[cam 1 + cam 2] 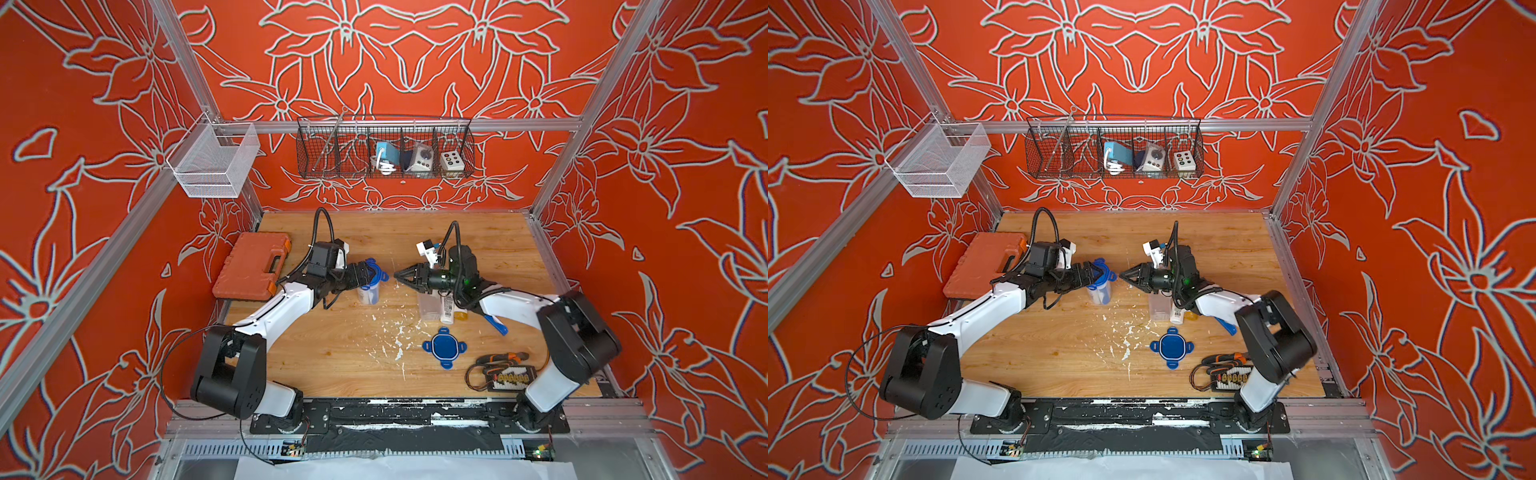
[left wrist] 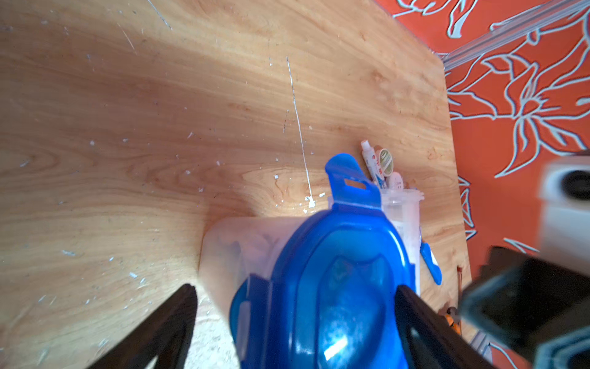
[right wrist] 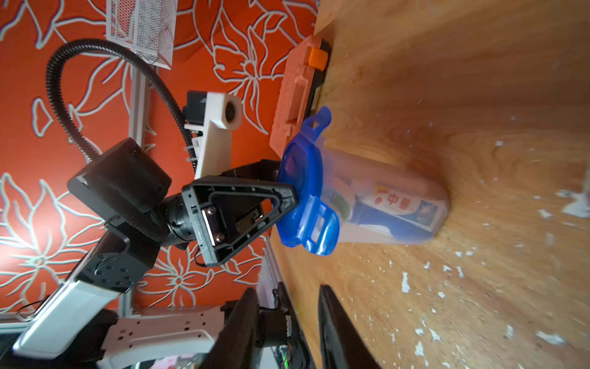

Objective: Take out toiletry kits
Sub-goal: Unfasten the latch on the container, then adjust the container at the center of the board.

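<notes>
A clear tub point(image 1: 369, 293) stands mid-table, and its blue lid point(image 1: 376, 270) has the tabs flipped out. Inside it show a toothpaste tube point(image 3: 399, 201) and a green tin point(image 3: 341, 201) of one toiletry kit. My left gripper point(image 1: 372, 272) point(image 2: 295, 287) is open, its jaws wide on either side of the lid point(image 2: 344, 271). My right gripper point(image 1: 397, 275) point(image 3: 287, 289) hovers just right of the tub, open and holding nothing. Under the right arm lies a second, lidless tub point(image 2: 402, 217). A tube point(image 2: 368, 156), tin point(image 2: 385, 158), white bottle point(image 1: 446, 309), amber bottle point(image 1: 461, 316) and blue toothbrush point(image 1: 496, 325) lie around it.
A loose blue lid point(image 1: 444, 347) lies front of centre. An orange tool case point(image 1: 253, 266) sits at the left edge. Pliers and a wired terminal block point(image 1: 505, 372) lie front right. A black wire basket point(image 1: 384, 149) and a white mesh basket point(image 1: 214, 160) hang on the rails.
</notes>
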